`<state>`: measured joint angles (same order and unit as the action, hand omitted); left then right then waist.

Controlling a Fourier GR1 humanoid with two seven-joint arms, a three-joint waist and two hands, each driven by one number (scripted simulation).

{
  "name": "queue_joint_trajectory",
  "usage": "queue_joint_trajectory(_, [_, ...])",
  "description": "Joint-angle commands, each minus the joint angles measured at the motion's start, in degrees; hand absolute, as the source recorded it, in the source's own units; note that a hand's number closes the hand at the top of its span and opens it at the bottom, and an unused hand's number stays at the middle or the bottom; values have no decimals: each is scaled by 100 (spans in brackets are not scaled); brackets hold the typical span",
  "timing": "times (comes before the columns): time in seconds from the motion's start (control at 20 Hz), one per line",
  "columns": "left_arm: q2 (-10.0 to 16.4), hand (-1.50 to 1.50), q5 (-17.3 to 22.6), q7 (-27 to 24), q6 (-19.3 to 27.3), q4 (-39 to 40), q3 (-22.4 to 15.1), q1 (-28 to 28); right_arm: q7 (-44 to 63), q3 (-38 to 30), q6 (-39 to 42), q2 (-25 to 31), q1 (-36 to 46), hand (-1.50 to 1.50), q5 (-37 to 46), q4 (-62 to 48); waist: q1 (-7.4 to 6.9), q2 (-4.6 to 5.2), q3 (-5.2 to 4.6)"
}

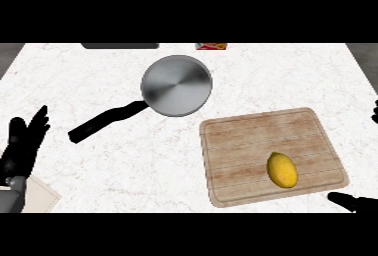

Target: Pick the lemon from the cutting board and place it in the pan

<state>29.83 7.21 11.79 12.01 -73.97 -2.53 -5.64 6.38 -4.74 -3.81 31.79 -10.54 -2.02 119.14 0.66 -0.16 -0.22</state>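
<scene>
Several things are sitting on a white marble counter [295,75] that is showing faint grey veining and filling nearly the whole view. A round pan [177,85] of brushed grey metal is lying near 12 o'clock, its shallow bowl catching the light. Its matte black handle [103,122] is running down toward 8 o'clock.

A rectangular cutting board [251,135] of pale wood is lying at 4 o'clock, close to the pan. It is showing straight grain, rounded corners and a groove along its rim.

The lemon [282,170] is resting on the board, toward the board's own 5 o'clock corner. It is an oval of bright yellow with a dimpled skin, and nothing is touching it.

The left hand [21,150] is resting at 9 o'clock, fingers straight, pointing up and holding nothing. The right hand [353,201] is showing only as two black tips at the 3 and 4 o'clock edge, spread well apart and not touching the board.

At 12 o'clock, along the counter's far edge, a dark flat object [118,45] and a small red-and-yellow box [212,46] are peeking in. A beige slab [46,196] is lying at 8 o'clock.
</scene>
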Motion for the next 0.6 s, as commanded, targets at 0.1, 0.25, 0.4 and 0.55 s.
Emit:
queue_joint_trajectory(0.1, [30, 0, -85, 226, 0, -9, -18, -310, 1782, 177, 853, 1444, 355, -150, 606, 369, -123, 45, -7])
queue_joint_trajectory(0.25, [-184, 0, -166, 354, 54, -123, -210, -287, 2885, 513, 1222, 1734, 714, -150, 594, 757, -143, 27, 0])
queue_joint_trajectory(0.4, [-93, 0, -167, 35, -51, -140, -135, -71, 3708, 1154, 1598, 2008, 1133, -150, 864, 829, -284, 36, -4])
queue_joint_trajectory(0.55, [-181, 0, -162, 94, -111, 139, -102, -452, 4635, 1656, 1937, 1951, 2150, -150, 666, 581, -311, 73, -5])
